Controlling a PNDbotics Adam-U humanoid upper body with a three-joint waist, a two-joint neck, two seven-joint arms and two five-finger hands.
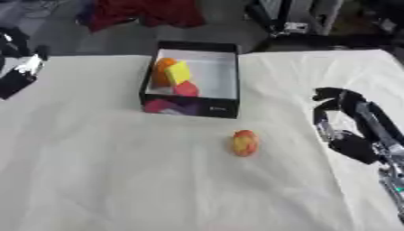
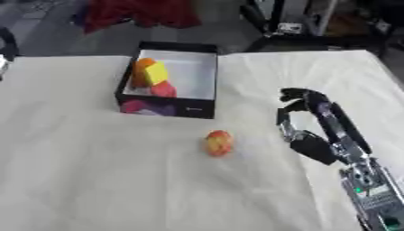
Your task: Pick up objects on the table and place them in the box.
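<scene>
Fruit (image 1: pixel 245 142), red-yellow, oval, on cloth nr box (image 1: pixel 225 109); right hand (image 2: pixel 304 119) fingers curled, holding nothing.

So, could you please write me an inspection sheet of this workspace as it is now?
Surface: table with a white cloth, lightly wrinkled.
Job's things: black box holds orange, yellow and red pieces; red-yellow fruit lies on the cloth in front of the box.
Clutter: nothing seen.
Robot hands: right robot hand right of the fruit, fingers curled, holding nothing; left robot hand at the left edge, state unclear.
Cables: thin cables on the floor beyond the table, at the upper left.
Surroundings: red cloth and dark equipment beyond the table.
</scene>
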